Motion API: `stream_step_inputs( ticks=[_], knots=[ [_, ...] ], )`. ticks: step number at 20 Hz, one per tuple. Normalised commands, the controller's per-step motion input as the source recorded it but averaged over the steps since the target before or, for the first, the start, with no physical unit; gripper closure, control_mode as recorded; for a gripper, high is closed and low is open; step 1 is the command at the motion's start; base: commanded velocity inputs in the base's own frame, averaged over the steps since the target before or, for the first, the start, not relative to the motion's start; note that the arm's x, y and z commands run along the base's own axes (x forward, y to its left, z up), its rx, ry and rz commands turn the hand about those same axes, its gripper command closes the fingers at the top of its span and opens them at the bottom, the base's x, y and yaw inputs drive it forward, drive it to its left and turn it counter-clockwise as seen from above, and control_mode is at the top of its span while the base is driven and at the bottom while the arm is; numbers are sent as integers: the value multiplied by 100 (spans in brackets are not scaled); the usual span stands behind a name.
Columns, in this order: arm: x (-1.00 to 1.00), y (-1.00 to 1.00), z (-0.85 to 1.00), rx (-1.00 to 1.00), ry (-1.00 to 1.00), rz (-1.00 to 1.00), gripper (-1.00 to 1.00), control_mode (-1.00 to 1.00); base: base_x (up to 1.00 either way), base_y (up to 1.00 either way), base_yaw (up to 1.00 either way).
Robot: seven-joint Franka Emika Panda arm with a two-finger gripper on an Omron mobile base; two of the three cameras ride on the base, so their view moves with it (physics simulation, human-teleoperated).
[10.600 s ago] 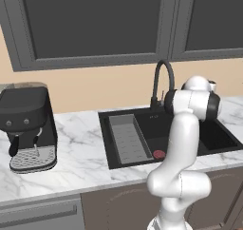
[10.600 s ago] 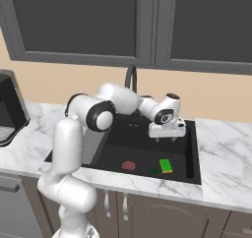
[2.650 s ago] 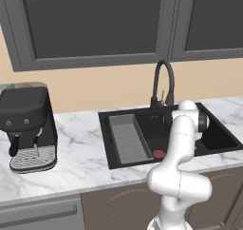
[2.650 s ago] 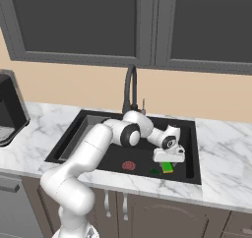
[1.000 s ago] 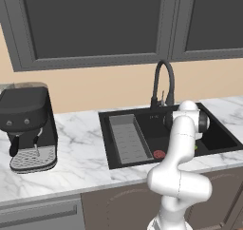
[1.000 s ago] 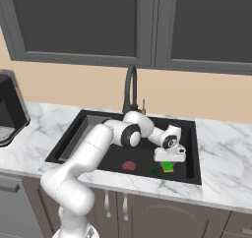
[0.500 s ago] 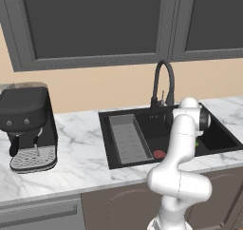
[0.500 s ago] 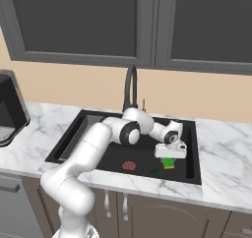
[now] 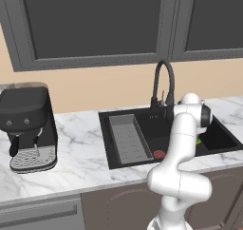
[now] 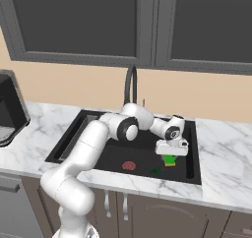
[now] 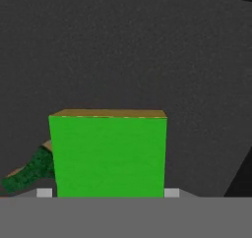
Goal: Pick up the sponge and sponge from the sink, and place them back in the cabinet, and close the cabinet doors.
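Observation:
My gripper (image 10: pixel 170 155) hangs over the right half of the black sink (image 10: pixel 195 158), shut on a bright green sponge (image 10: pixel 170 160) with a yellow layer. The hand view has this sponge (image 11: pixel 108 153) between the two fingertips, clear of the dark sink floor. A second sponge (image 11: pixel 28 174), dark green, lies on the floor below and to the left, also seen as a small green patch (image 10: pixel 155 171). From the left base view the arm hides the gripper, and a sliver of green sponge (image 9: pixel 198 140) shows beside it. The cabinet and its doors are in view.
A black arched faucet (image 10: pixel 130 87) stands behind the sink, close to the arm. A red drain disc (image 10: pixel 129 165) sits mid-floor and a grey ribbed tray (image 9: pixel 126 138) fills the left part. A black coffee machine (image 9: pixel 26 124) stands far left. Dark glass-fronted wall cupboards (image 9: pixel 90 20) hang overhead.
The gripper has risen a little with the green sponge in it, which has left the sink floor. The base and the second sponge have stayed put.

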Motion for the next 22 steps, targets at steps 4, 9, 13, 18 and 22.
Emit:
stream_step_inputs(
  ticks=[4,9,13,18,22],
  knots=[
    [-38,6,25,0,0,0,100,-100,0,0,0],
    [-48,12,26,0,0,0,100,-100,0,0,0],
    [-38,19,30,0,-3,0,100,-100,0,0,0],
    [-25,23,38,0,-4,0,100,-100,0,0,0],
    [-23,21,50,0,-1,0,100,-100,0,0,0]
  ],
)
